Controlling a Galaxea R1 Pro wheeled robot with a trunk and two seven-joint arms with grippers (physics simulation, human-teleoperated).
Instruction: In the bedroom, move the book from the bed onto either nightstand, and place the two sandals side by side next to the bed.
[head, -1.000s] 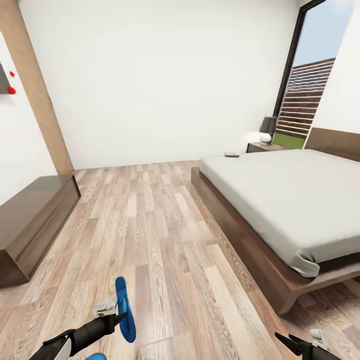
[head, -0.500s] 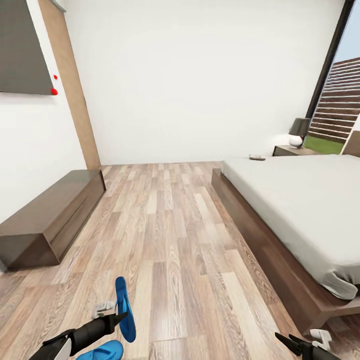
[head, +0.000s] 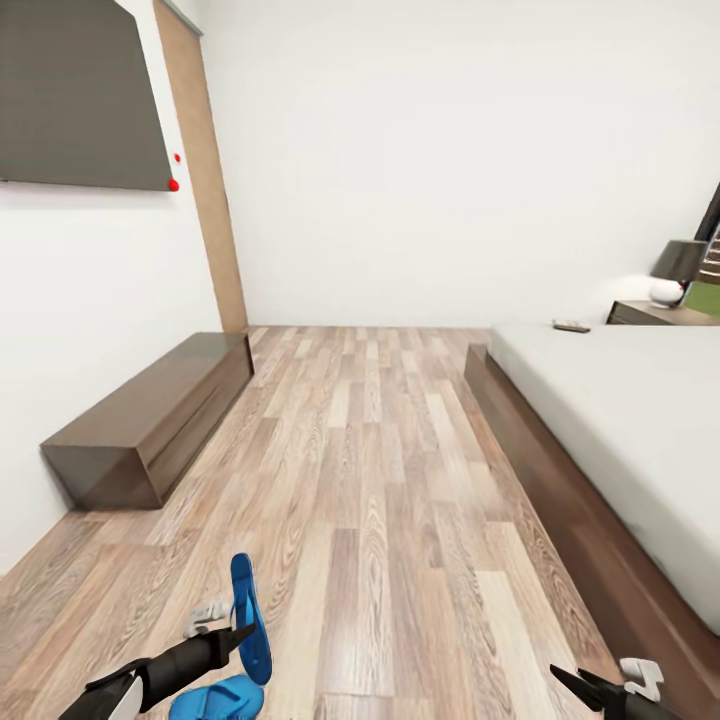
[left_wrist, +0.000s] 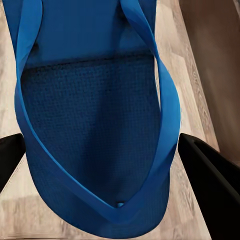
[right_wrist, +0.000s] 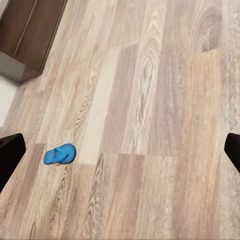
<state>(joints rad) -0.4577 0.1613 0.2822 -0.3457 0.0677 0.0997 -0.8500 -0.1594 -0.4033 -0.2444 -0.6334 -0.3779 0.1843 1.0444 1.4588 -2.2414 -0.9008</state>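
Pinching one sandal (head: 249, 618), the left gripper's (head: 243, 632) fingers (left_wrist: 207, 175) grip light, floppy foam edgewise; right gripper (head: 563, 678) spread, empty.

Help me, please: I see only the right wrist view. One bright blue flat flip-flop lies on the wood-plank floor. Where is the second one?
Observer: The second bright blue flip-flop is in the left gripper, clamped between its black fingers and held on edge above the wood-plank floor.
Operator: And where is the bed from here?
Observer: In the head view, the low bed with white mattress runs along the robot's right side.
Operator: Is the book on it?
Observer: A small flat dark thing lies at the mattress's far corner, near the dark-brown nightstand. It is too small to read its cover.
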